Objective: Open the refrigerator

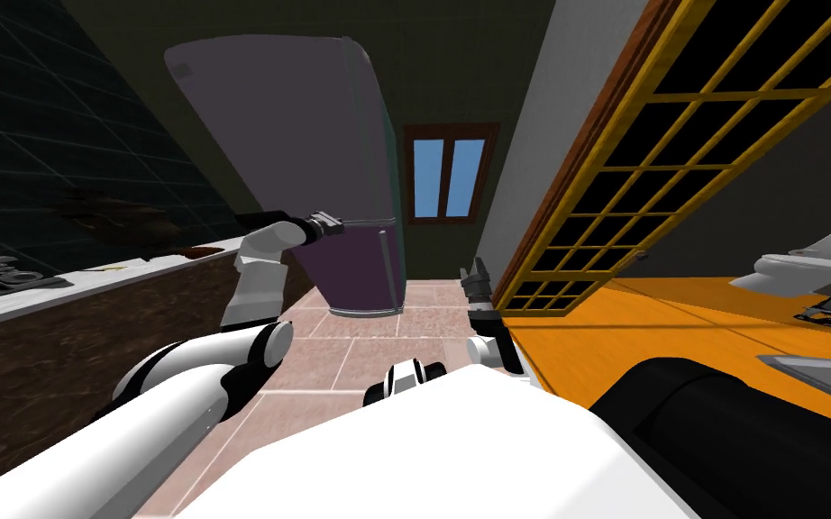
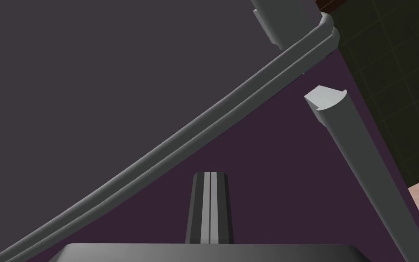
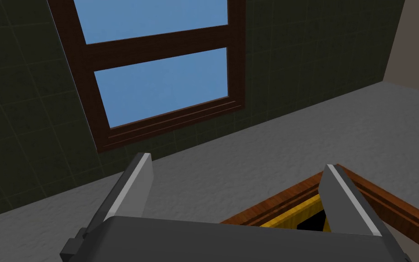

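The left gripper (image 2: 209,207), fingers pressed together, points at the refrigerator's (image 1: 315,135) purple lower door (image 2: 258,173), just under the grey seam (image 2: 195,130) between the doors. The grey handle (image 2: 356,154) stands apart from the fingers. The right gripper (image 3: 242,195), fingers spread, hangs beside the yellow lattice door (image 1: 675,153)

left arm (image 1: 259,270): reaches forward, elbow bent, wrist level | left gripper (image 1: 327,223): two fingers (image 2: 209,207) pressed flat together | right arm (image 1: 484,344): held low, forearm upright | right gripper (image 1: 475,273): points upward, fingers (image 3: 133,191) spread wide apart
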Available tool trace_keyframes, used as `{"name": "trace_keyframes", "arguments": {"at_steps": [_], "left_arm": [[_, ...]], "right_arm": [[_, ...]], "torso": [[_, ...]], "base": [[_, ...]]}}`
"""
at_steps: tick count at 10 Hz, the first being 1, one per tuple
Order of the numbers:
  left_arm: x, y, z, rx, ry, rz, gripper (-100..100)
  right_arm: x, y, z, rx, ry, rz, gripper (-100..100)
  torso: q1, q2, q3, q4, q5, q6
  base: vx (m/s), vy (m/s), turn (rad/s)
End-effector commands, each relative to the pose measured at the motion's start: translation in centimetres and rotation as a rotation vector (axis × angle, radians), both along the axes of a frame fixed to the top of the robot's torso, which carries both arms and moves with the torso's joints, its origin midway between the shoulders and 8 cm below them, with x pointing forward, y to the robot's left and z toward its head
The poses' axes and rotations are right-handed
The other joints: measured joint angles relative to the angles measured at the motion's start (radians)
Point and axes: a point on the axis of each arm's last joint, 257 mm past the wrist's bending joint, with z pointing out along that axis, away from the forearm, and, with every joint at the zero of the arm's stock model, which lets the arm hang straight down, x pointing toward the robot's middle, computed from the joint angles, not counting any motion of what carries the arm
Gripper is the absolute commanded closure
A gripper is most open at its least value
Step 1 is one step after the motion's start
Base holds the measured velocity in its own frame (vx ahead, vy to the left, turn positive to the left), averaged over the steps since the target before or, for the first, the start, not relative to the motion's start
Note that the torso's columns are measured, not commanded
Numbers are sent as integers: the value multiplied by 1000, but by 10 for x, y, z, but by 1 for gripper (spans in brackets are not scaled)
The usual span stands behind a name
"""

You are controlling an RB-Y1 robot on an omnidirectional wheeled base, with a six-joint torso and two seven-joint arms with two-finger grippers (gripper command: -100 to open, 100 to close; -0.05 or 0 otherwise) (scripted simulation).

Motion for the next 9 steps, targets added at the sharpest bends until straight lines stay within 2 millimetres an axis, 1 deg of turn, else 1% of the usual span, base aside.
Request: {"name": "trace_keyframes", "arguments": {"at_steps": [1,2,3,4,5,6,9], "left_arm": [[-7,-24,1,2,-2,-51,100],[-12,-38,2,2,-3,-84,100],[-12,-38,2,2,-3,-84,100],[-11,-36,3,2,-3,-79,100],[-9,-38,0,2,-6,-77,-100],[-8,-38,-1,1,-7,-76,-100],[-5,-41,-6,1,-13,-72,-100]], "right_arm": [[0,0,0,0,0,0,0],[0,0,0,0,0,0,0],[0,0,0,0,0,0,0],[0,0,0,0,0,0,0],[0,0,0,1,0,0,0],[0,0,0,1,0,0,0],[0,0,0,1,0,0,0]], "torso": [[-5,-2,-1,0,-1,0],[-6,1,0,0,-1,0],[-2,1,1,1,-1,0],[-5,-3,-2,-1,-1,0],[-12,-9,-5,-2,-3,0],[-16,-14,-8,-4,-5,1],[-4,-2,-1,-1,-1,0]], "base": [[-212,250,-28],[-239,316,-74],[-167,252,-41],[-65,97,-5],[69,-16,-64],[137,-61,-71],[157,-87,-69]]}}
